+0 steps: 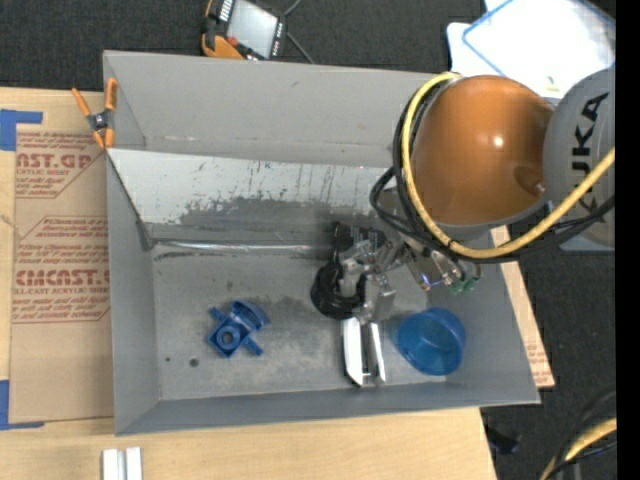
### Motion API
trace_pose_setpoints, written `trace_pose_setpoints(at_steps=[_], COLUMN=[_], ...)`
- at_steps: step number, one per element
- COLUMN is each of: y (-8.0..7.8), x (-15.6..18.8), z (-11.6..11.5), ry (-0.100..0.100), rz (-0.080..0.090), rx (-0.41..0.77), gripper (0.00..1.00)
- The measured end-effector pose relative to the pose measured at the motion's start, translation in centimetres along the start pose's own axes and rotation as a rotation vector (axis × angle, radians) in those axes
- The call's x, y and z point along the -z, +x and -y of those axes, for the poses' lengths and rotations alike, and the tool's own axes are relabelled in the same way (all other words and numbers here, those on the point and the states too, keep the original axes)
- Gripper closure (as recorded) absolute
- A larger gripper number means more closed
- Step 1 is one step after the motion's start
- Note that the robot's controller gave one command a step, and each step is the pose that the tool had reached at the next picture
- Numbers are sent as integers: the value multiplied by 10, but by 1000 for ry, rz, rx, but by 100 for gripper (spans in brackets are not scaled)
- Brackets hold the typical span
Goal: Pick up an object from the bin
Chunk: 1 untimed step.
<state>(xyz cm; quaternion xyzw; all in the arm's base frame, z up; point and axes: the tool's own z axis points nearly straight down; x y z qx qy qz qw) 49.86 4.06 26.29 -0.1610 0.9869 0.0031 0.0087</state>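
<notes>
The gripper (363, 370) hangs low near the front wall of the grey bin (200, 183), its two pale fingers (352, 353) drawn close together with only a thin dark slit between them and nothing visible in it. A blue cup (432, 341) lies just beside them on the view's right, a black round piece (326, 294) near behind, and a small blue part (235, 330) well apart to the left.

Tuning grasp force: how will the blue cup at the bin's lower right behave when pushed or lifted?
The blue cup looks like thin plastic, so probably light and fairly stiff. Its round wall may roll or slip away if nudged sideways.
</notes>
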Motion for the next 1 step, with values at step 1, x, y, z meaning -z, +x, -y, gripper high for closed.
trace_pose_setpoints(at_steps=[1], y=[2], x=[-35], z=[-2], ry=[-4], rz=[-16], rx=[113], gripper=[100])
